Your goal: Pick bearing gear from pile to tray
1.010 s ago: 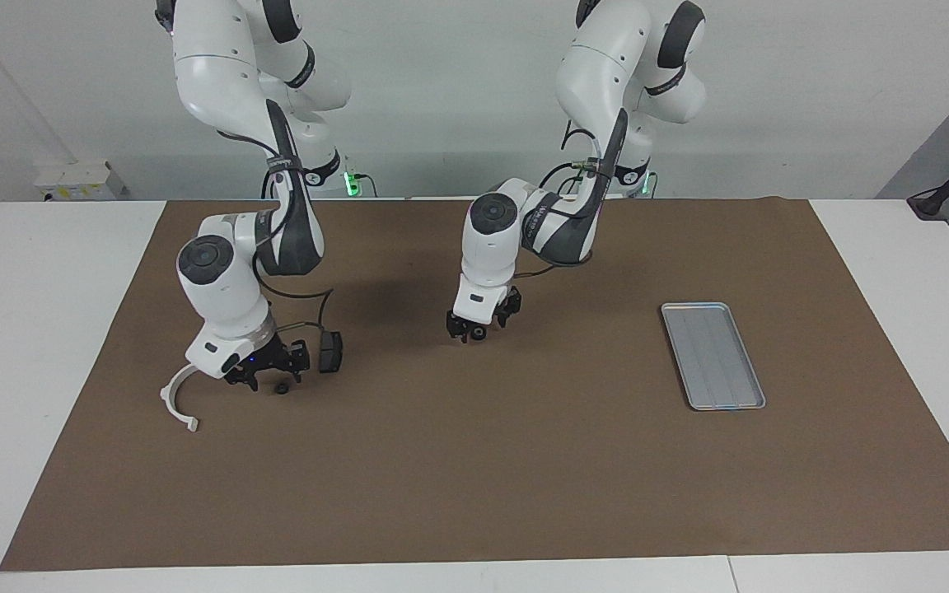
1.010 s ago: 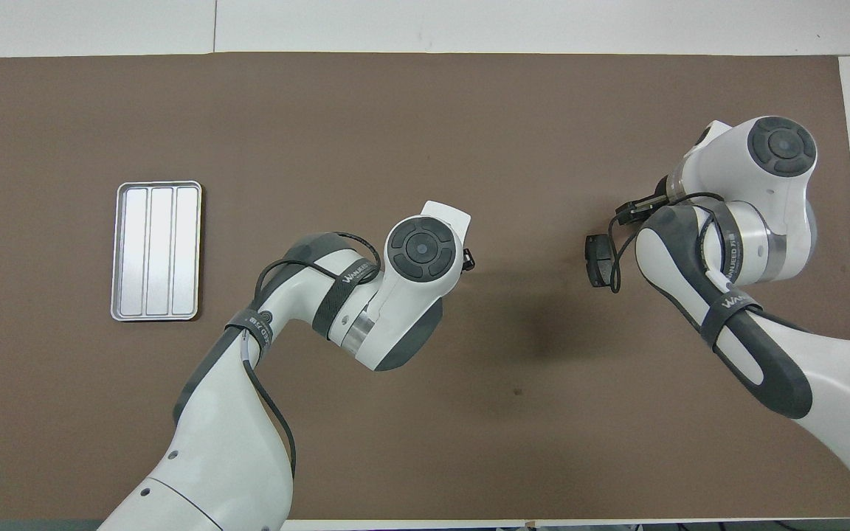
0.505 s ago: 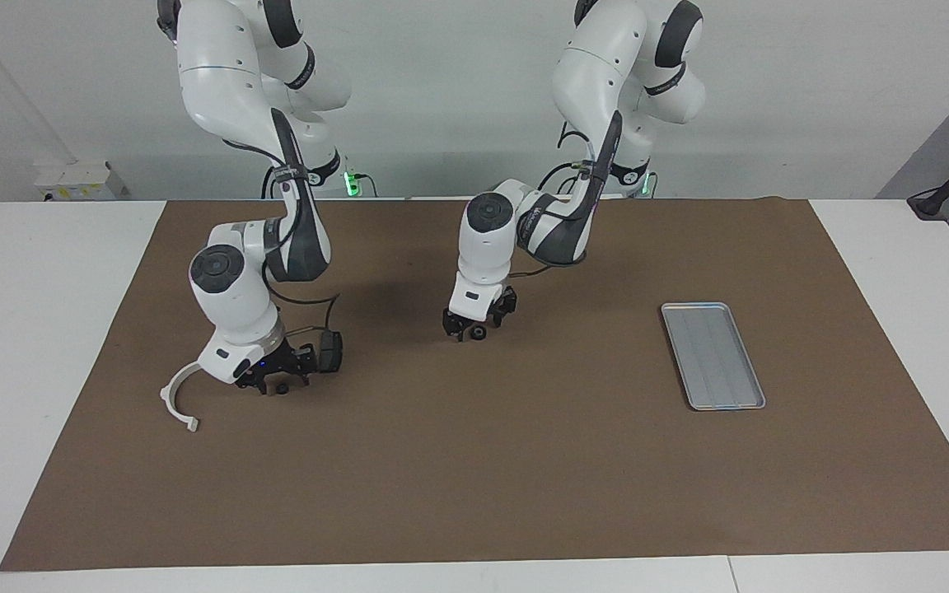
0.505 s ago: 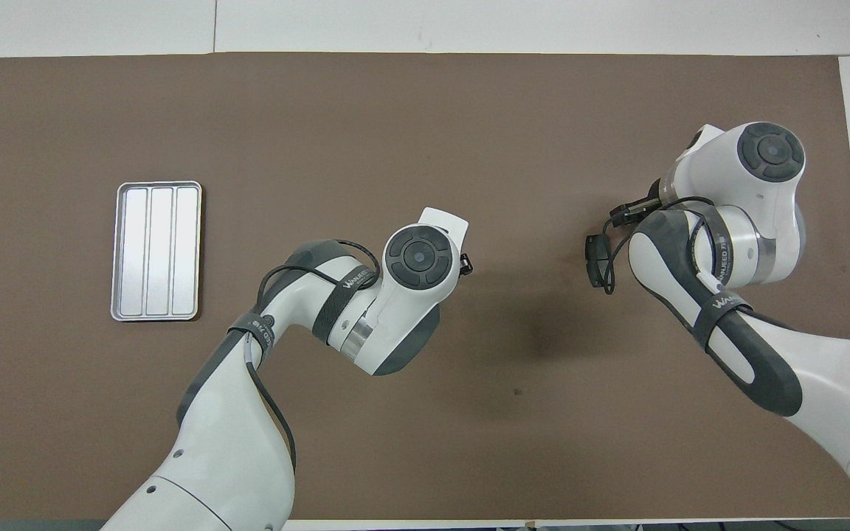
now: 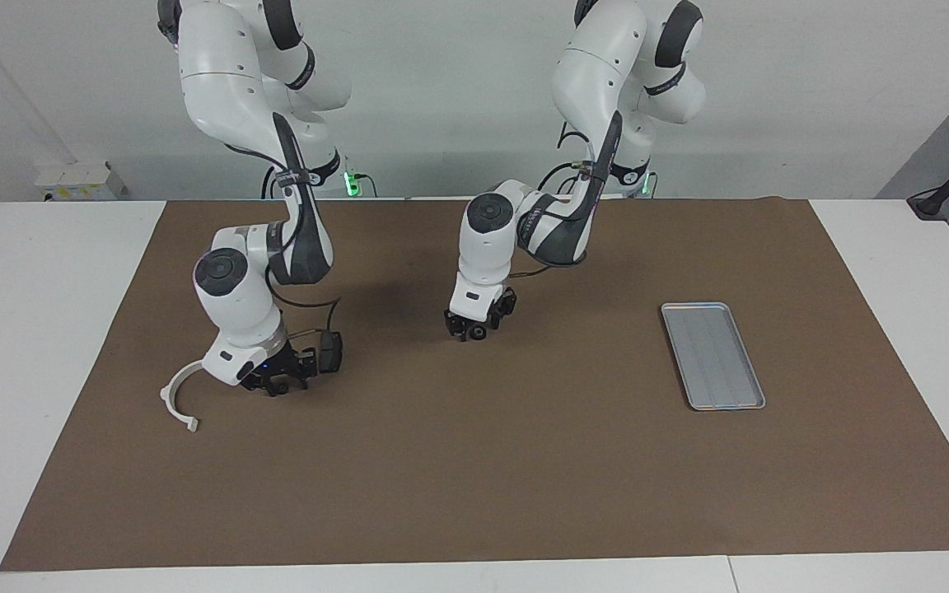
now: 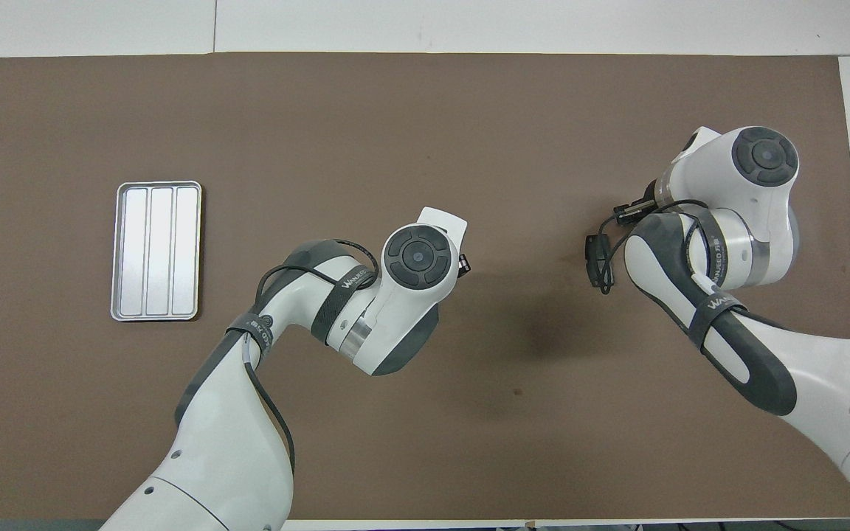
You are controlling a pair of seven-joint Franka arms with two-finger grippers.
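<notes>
At frame centre, the left gripper [image 5: 474, 330] is closing on a small black round piece [image 5: 479, 333]. The right gripper [image 5: 277, 384], centre-left, is hovering beside the white half-ring bracket [image 5: 175, 401]; its jaws unreadable. The tray [image 5: 712, 355] is lying centre-right.

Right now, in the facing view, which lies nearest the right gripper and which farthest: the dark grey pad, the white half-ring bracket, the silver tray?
1. Dark grey brake pad, beside the right gripper.
2. White half-ring bracket, toward the right arm's end.
3. Flat silver-grey metal tray, at the left arm's end.

Both arms reach steeply down, left gripper [image 5: 474, 332] and right gripper [image 5: 278, 383] low at the mat.
</notes>
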